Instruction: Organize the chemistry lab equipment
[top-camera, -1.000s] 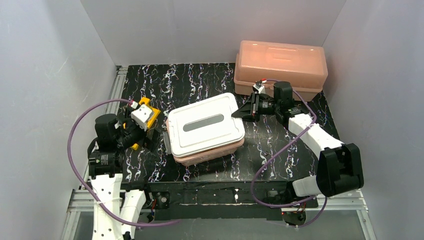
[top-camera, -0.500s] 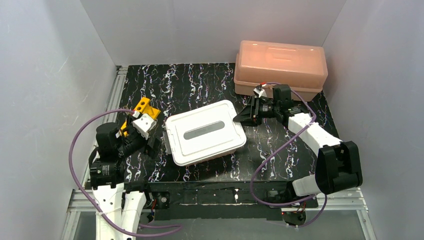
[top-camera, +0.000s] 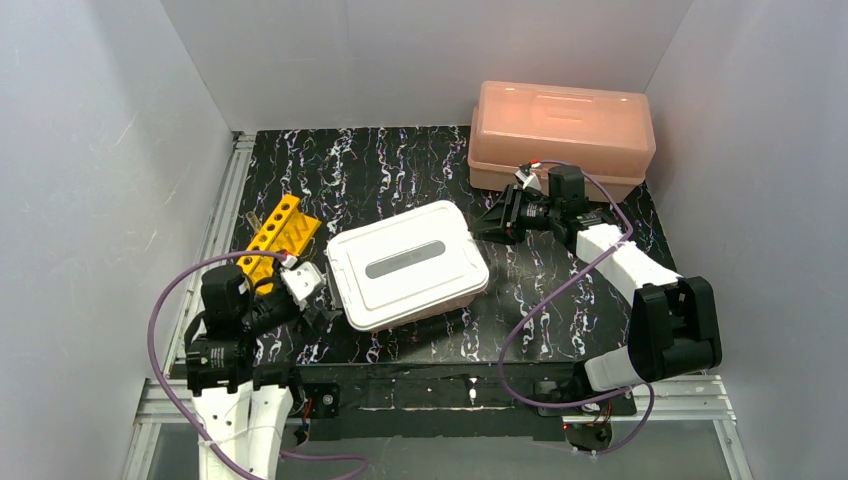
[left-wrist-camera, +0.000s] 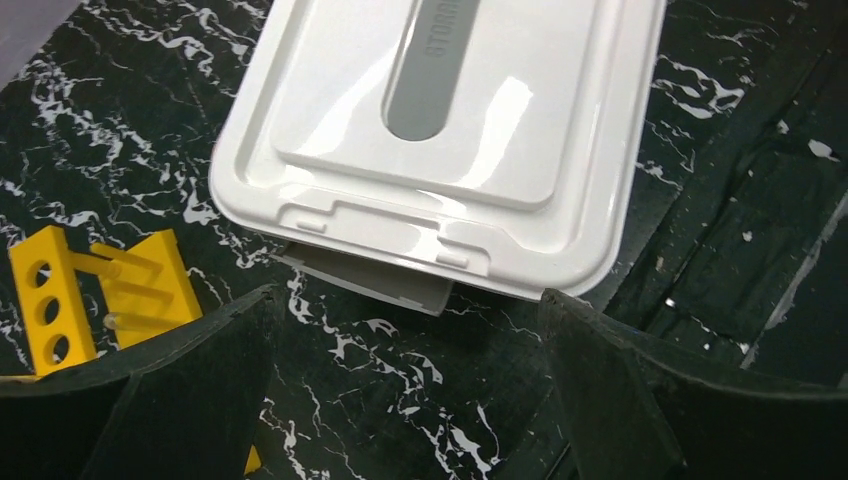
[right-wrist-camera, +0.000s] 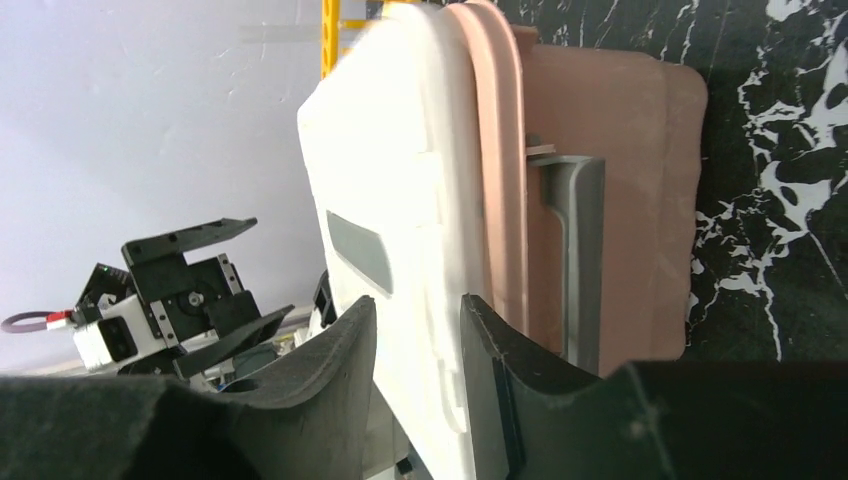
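Of the chemistry lab equipment only the yellow holed rack (top-camera: 275, 232) and a clear glass tube beside it show, lying at the left of the table, the rack's end (left-wrist-camera: 60, 290) in the left wrist view. A white lid (top-camera: 405, 262) sits on a pink tub (right-wrist-camera: 600, 150) mid-table. My left gripper (top-camera: 318, 300) hangs wide open over bare table just before the lid's near-left edge (left-wrist-camera: 440, 100), nothing between its fingers. My right gripper (top-camera: 490, 222) is at the lid's right corner, jaws apart, and the lid's rim (right-wrist-camera: 390, 200) shows in the gap (right-wrist-camera: 415, 300).
A second pink tub (top-camera: 560, 135), closed, stands at the back right, just behind my right arm. A grey latch (right-wrist-camera: 580, 260) hangs on the tub's side, another (left-wrist-camera: 380, 280) under the lid's near edge. Grey walls surround the table.
The lid, raised at its right end a second ago, now lies flat on the tub. My right jaws have parted. My left arm pulled back toward the near edge, uncovering the rack.
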